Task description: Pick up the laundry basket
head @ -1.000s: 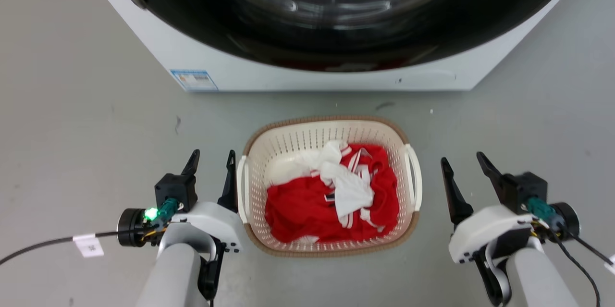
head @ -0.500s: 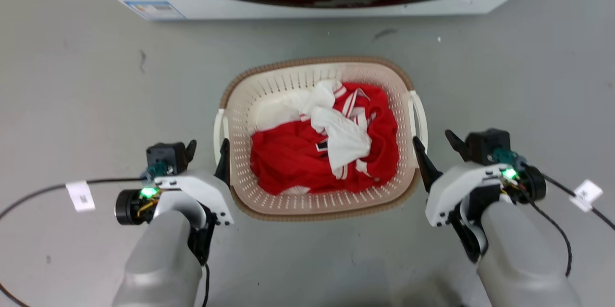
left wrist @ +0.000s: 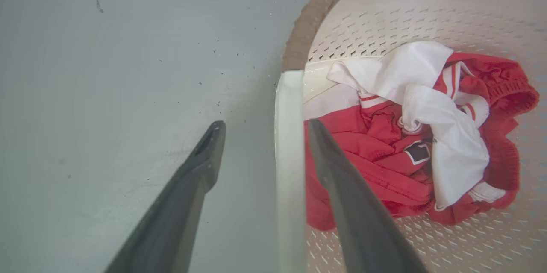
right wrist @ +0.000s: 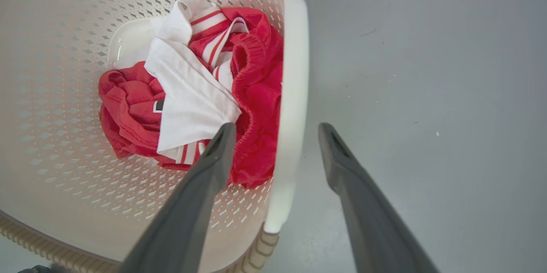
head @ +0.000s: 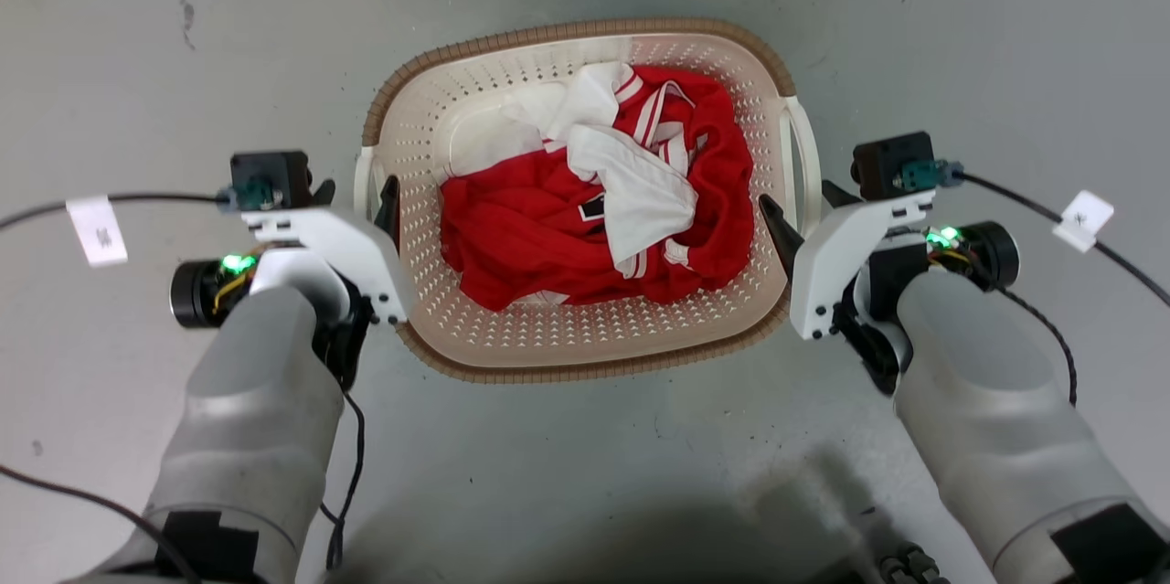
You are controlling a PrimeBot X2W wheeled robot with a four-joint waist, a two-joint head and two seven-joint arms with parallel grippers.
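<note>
The laundry basket (head: 585, 371) is cream-white and perforated with a brown rim, and it stands on the grey floor between my arms. Red and white clothes (head: 594, 209) lie inside it. My left gripper (head: 355, 197) is open and straddles the basket's left handle (left wrist: 289, 136), with one finger inside the basket and one outside. My right gripper (head: 803, 205) is open around the right handle (right wrist: 293, 93) in the same way. In the wrist views the left gripper (left wrist: 265, 124) and right gripper (right wrist: 277, 127) each show a gap on both sides of the handle.
Bare grey floor (head: 110, 36) surrounds the basket. Black cables with white tags (head: 96, 229) (head: 1081, 219) trail from both wrists. My shadow falls on the floor near the bottom edge.
The head camera has tilted down, so the washing machine has left the picture. Both grippers have moved down from beside the basket to astride its handles, still open.
</note>
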